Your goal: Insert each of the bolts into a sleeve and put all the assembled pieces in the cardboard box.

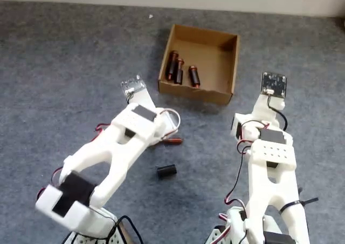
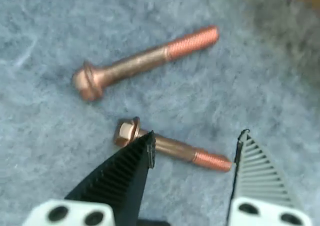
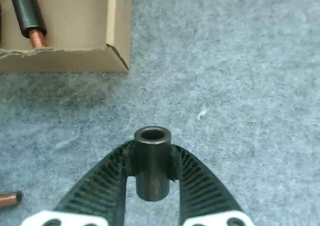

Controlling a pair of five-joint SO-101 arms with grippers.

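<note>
**A sleeve (image 3: 152,168) clenched in the right gripper (image 3: 152,156); left gripper (image 2: 196,136) released over a bolt (image 2: 172,148)**

In the high view a loose sleeve (image 1: 166,171) lies on the carpet (image 1: 64,49) at lower centre. Just above it, the left gripper's jaws stand apart over the bolt, with a second bolt (image 2: 145,61) beyond. The gripped sleeve stands upright. At upper centre the cardboard box (image 1: 215,95) holds three assembled pieces (image 1: 179,70).

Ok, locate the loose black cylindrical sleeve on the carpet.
In the high view the black cylindrical sleeve lies on the grey carpet between the left arm and right arm, just below a copper bolt.
</note>
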